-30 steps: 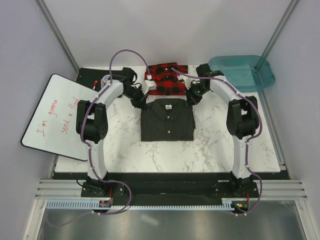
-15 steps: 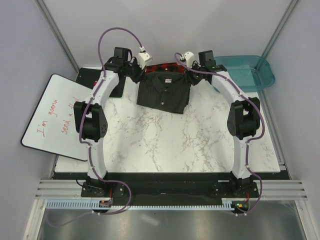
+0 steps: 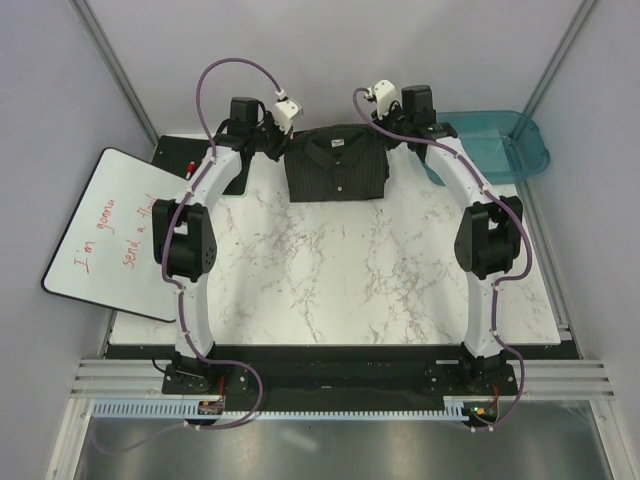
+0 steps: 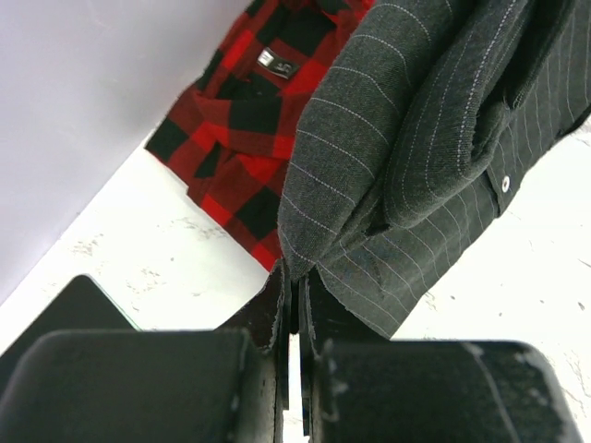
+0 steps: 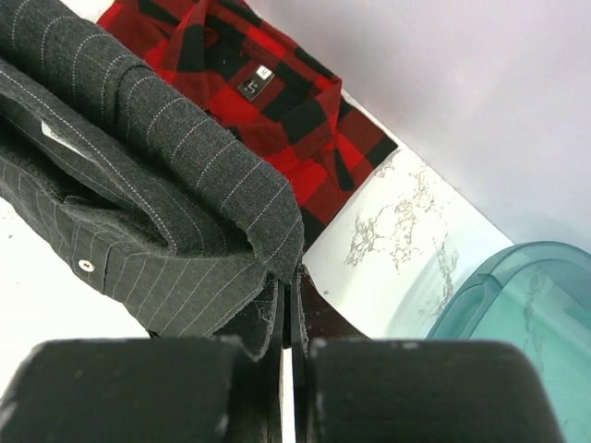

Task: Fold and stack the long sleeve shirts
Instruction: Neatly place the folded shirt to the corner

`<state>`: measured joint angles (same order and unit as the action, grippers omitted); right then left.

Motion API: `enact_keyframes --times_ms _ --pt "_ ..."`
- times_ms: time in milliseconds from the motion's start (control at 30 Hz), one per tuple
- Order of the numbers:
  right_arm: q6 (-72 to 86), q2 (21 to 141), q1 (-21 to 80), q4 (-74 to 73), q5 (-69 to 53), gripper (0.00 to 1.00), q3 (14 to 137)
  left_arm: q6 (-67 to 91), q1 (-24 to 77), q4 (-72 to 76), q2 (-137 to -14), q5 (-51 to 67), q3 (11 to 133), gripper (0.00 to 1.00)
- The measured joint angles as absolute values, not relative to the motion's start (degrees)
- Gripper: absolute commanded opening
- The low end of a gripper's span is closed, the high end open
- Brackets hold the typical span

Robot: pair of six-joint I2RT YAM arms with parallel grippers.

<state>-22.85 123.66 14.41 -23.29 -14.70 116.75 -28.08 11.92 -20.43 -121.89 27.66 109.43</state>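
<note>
Charcoal pinstriped shirt (image 3: 336,165), folded at mid-table a second ago, has been carried to the far edge. It now hangs over the red plaid shirt (image 4: 242,120), its shoulders pinched by the left gripper (image 4: 294,297) and right gripper (image 5: 288,288) — stacking likely needs only lowering and release.

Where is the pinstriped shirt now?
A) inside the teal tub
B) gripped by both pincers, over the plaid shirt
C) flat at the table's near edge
B: the left pincer and the right pincer are each shut on the pinstriped shirt, with the plaid shirt beneath.
</note>
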Motion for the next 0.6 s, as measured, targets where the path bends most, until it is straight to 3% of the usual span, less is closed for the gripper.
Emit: enact_keyframes --times_ms 600 --pt "-21.96 123.87 14.41 -20.08 -13.50 0.00 119.85 -26.59 11.99 -13.63 -119.52 25.50 108.03 0.02"
